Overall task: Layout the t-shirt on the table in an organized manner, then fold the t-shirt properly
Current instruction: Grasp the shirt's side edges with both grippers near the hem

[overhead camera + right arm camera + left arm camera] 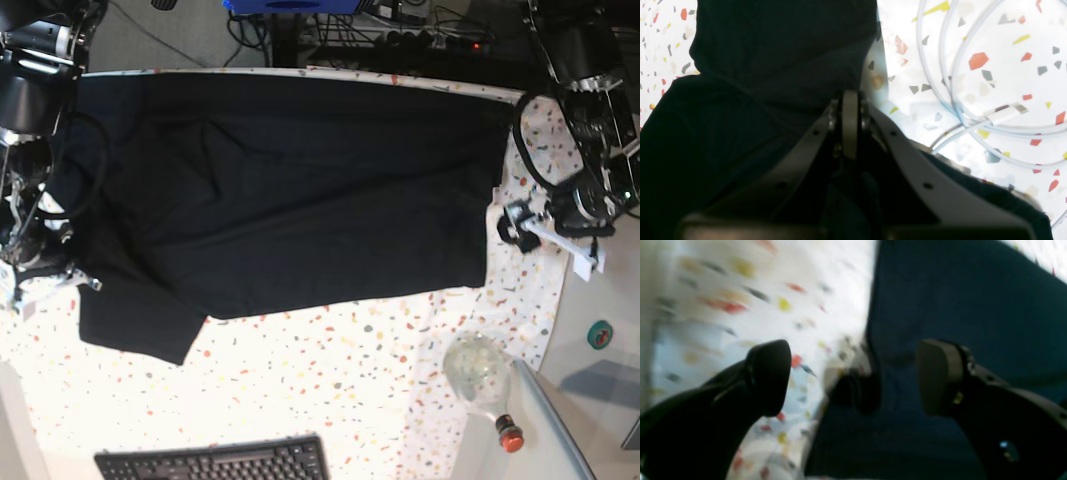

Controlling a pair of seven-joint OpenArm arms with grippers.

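The speckled table [330, 350] holds the black t-shirt [290, 190], spread flat across its far half. The left end effector [853, 380] is wide open at the shirt's edge, holding nothing. The right end effector [850, 130] is closed tight, pinching shirt cloth.

- The t-shirt [290, 190] lies spread on the table [350, 370].
- A keyboard [215, 463] sits at the table's near edge.
- A cable [957, 83] lies just beside the t-shirt.
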